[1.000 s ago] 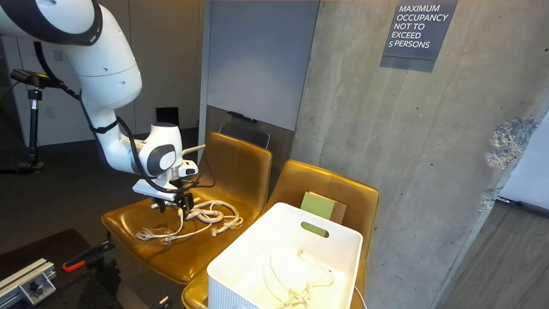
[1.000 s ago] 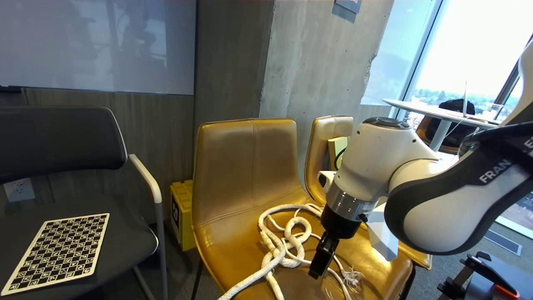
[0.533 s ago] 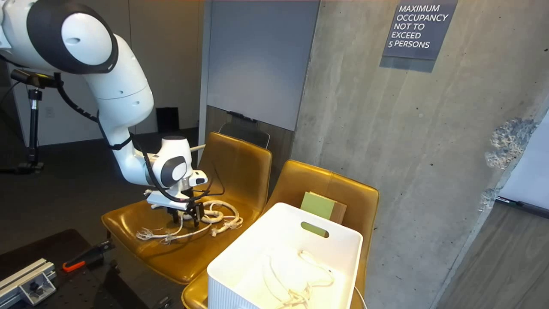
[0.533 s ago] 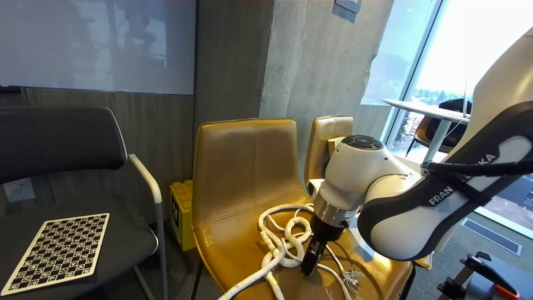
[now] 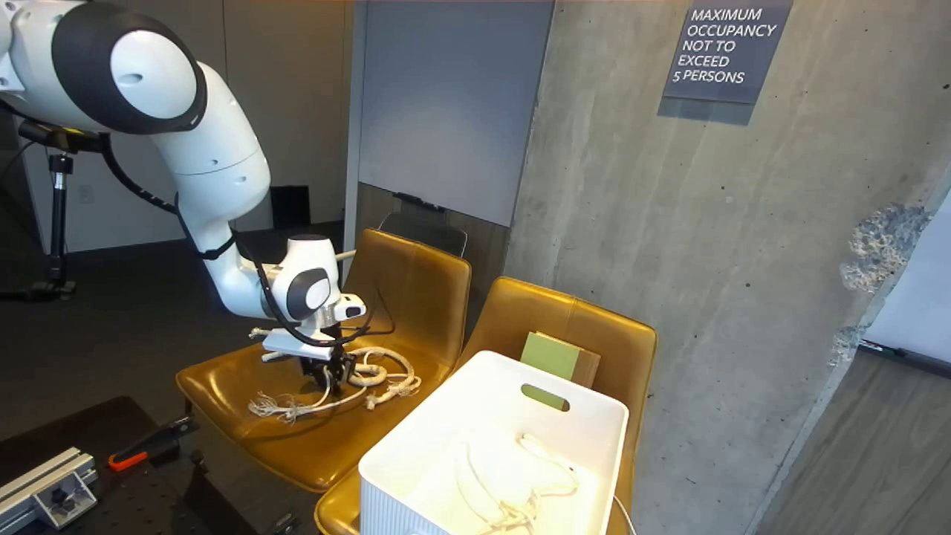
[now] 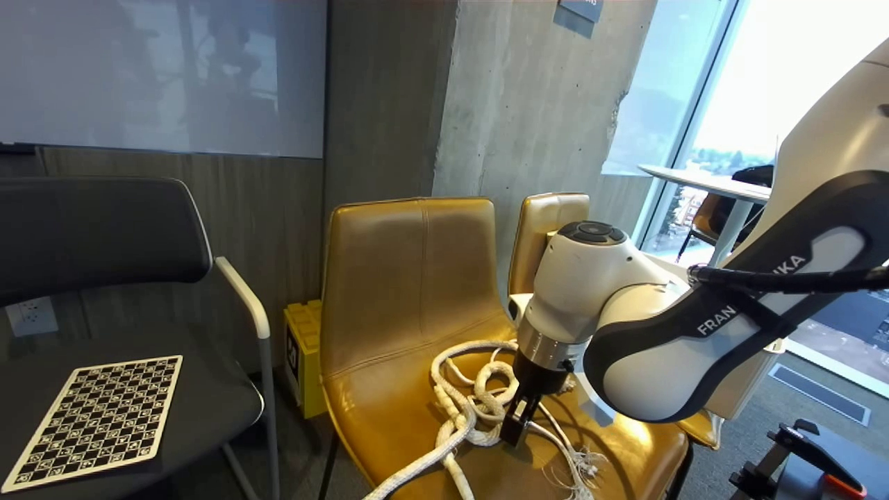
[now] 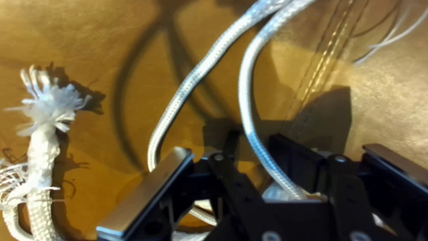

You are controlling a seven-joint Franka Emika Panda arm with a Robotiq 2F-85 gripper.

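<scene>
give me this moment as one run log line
hand: jaws apart | rope: pale tangle on tan chair, one strand across jaw gap in wrist view | white bin: cord inside

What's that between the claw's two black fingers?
In the wrist view, a strand of white rope crosses the gap in the claw, with the golden-brown chair seat showing behind it.
</scene>
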